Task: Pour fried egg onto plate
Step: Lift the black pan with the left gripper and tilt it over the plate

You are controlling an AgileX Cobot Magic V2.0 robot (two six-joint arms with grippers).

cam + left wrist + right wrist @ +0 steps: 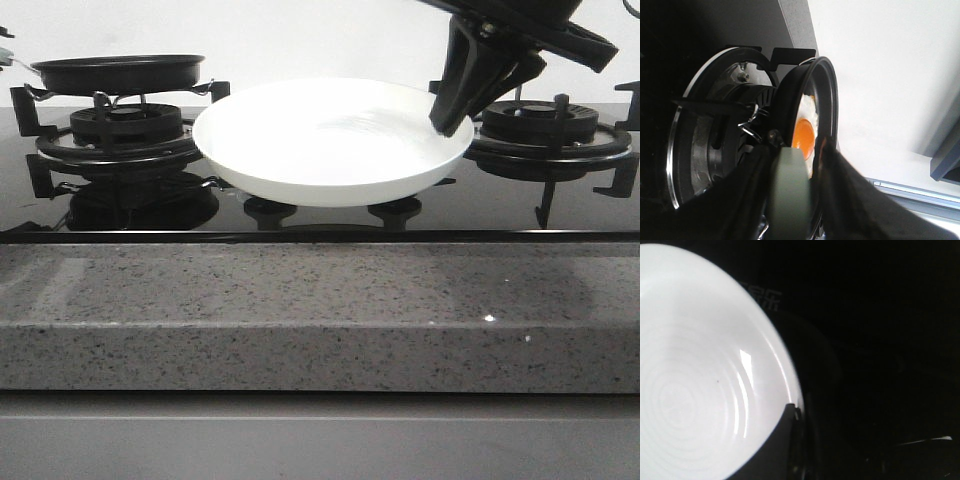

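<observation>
Egg first: the fried egg, white with an orange yolk, lies in the black frying pan, which sits on the far-left burner. My left gripper looks to have its fingers around the pan's pale green handle, dark fingers flanking it on both sides in the left wrist view. My right gripper has its fingers closed on the right rim of the plate, which looks lifted clear of the glossy black hob, between the two burners.

Risks, as I judge them: the plate is gripped at one edge only, so it could tip or slip from my right fingers, above all when the egg's weight lands off-centre. The pan is well apart from the plate, so tilting it before its lip stands over the plate would drop the egg on the hob. The egg may also stick, then slide out suddenly and overshoot the shallow rim.

Count: one egg, one pan, one plate, two burners, the right burner bare, and a speckled grey counter edge nearest.
</observation>
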